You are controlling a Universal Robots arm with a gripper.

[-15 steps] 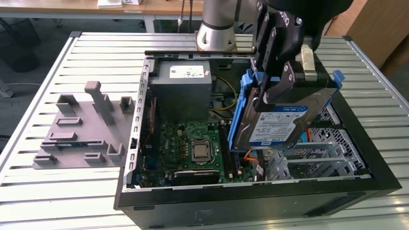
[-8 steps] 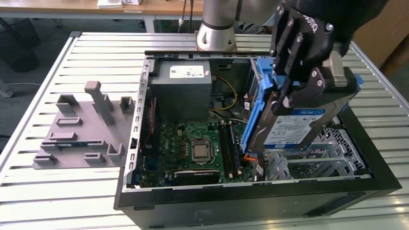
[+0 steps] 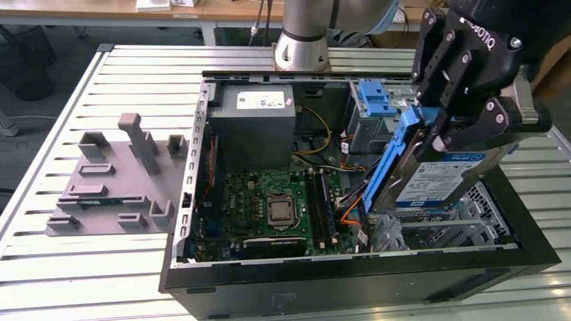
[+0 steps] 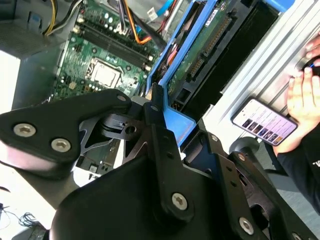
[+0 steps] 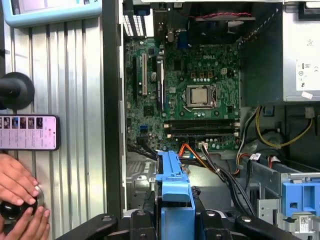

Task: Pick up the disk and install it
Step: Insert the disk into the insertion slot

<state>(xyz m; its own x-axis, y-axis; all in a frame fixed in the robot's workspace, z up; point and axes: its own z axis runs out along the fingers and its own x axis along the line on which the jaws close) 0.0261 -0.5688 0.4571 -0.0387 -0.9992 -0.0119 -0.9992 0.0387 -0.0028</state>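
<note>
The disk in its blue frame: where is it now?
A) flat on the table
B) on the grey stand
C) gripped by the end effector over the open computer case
C: the end effector clamps the disk by its blue frame, on edge above the open case.

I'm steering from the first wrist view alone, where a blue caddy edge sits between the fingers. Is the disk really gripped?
Observer: Yes. In the exterior view the gripper is shut on the disk, clamping the upper end of its blue caddy.
Operator: Is it lying flat?
Observer: No. It is steeply tilted, with its lower end down by the metal bay and its labelled face turned towards the exterior camera.
Operator: And its other face?
Observer: The second wrist view shows a green circuit board with a connector there.
</note>
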